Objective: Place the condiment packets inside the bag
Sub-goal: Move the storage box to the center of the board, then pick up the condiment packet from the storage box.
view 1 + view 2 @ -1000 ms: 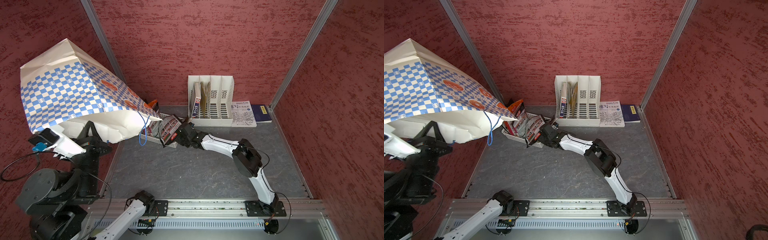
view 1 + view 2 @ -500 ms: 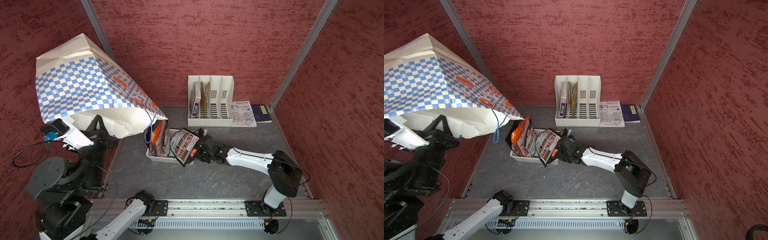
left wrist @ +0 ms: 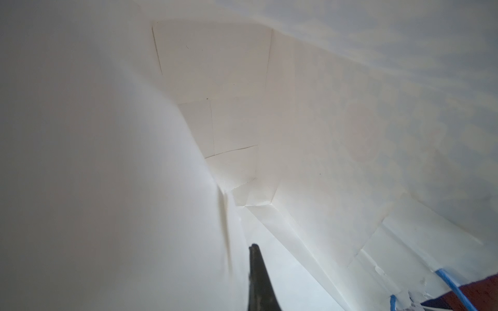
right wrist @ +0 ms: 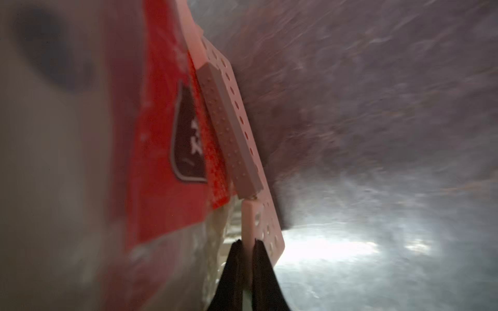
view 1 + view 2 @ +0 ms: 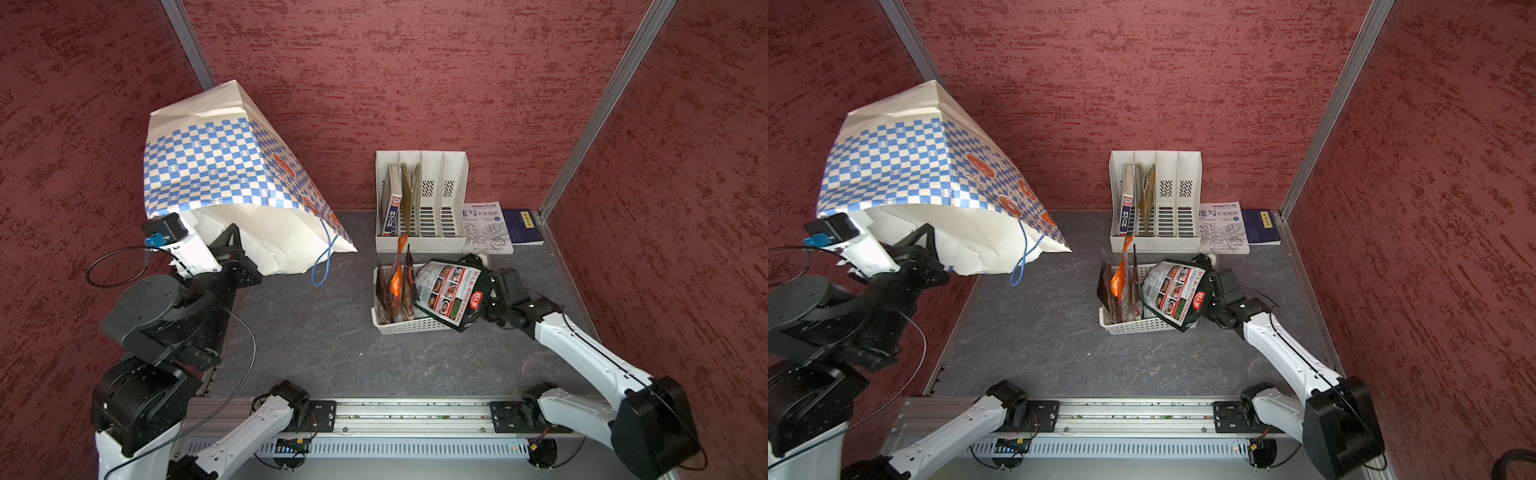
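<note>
A white file organizer stands against the back wall. That wall and the side walls are rough, dark-red textured panels, meeting at silvery metal corner posts on either side of the organizer. In front of the organizer spreads a dark grey, stone-veined floor, softly and evenly lit. Just beside the organizer, along the same wall, a white sketch-covered book and a dark blue book lie flat side by side.

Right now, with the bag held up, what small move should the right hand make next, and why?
Probably open the right hand and let go of the basket: its fingers pinch the basket's perforated wall, not a packet. The condiment packets stand in the basket, and the left hand holds the bag lifted, mouth open.
</note>
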You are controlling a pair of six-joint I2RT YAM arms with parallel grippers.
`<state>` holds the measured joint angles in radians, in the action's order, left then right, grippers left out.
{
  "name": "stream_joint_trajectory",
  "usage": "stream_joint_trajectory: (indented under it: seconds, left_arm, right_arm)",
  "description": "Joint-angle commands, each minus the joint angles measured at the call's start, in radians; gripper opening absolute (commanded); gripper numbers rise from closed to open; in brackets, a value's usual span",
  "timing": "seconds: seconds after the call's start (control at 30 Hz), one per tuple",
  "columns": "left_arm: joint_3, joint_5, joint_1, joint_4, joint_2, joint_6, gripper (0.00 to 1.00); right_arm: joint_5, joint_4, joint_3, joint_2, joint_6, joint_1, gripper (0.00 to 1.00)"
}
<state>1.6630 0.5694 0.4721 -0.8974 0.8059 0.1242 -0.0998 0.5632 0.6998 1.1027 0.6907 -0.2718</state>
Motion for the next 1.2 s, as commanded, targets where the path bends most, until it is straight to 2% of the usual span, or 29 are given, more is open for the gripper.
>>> stream_joint_trajectory:
  seconds: [0.0,0.13,0.23,0.37,0.4,0.47,0.57,0.7,0.87,0.93,1.07,1.17]
  left_arm:
    - [0.014,-0.079,0.003,-0.141,0.056,0.037,0.0]
    - [0.006,-0.193,0.002,-0.269,0.127,0.091,0.0]
    - [-0.004,-0.311,-0.001,-0.356,0.178,0.125,0.0]
    - [-0.02,-0.488,-0.019,-0.445,0.232,0.147,0.0]
    - [-0.026,-0.525,-0.027,-0.464,0.25,0.149,0.0]
    - [-0.048,-0.597,-0.061,-0.497,0.279,0.142,0.0]
    - [-0.097,-0.721,-0.157,-0.53,0.323,0.126,0.0]
    - [-0.145,-0.876,-0.281,-0.53,0.37,0.102,0.0]
    - [-0.127,-0.967,-0.3,-0.539,0.469,0.128,0.0]
    - [-0.117,-0.999,-0.304,-0.549,0.516,0.141,0.0]
    - [-0.109,-1.024,-0.316,-0.553,0.57,0.144,0.0]
    - [-0.105,-1.042,-0.326,-0.532,0.578,0.145,0.05]
  right_arm:
    - [0.061,0.064,-0.008,-0.027,-0.181,0.157,0.0]
    - [-0.028,0.024,-0.03,0.005,-0.254,0.352,0.0]
    - [-0.057,0.01,-0.009,0.044,-0.302,0.455,0.0]
    - [-0.046,0.037,0.03,0.064,-0.316,0.512,0.0]
    - [-0.04,0.044,0.036,0.058,-0.312,0.518,0.05]
    - [-0.031,0.069,0.05,0.031,-0.309,0.522,0.24]
    - [-0.015,0.127,0.064,-0.058,-0.298,0.521,0.47]
    - [0.031,0.255,0.086,-0.213,-0.286,0.521,0.65]
    - [0.049,0.384,0.174,-0.419,-0.287,0.52,0.68]
    - [0.018,0.406,0.225,-0.467,-0.299,0.517,0.68]
    - [-0.152,0.403,0.324,-0.475,-0.351,0.507,0.69]
    - [-0.283,0.362,0.359,-0.476,-0.369,0.479,0.69]
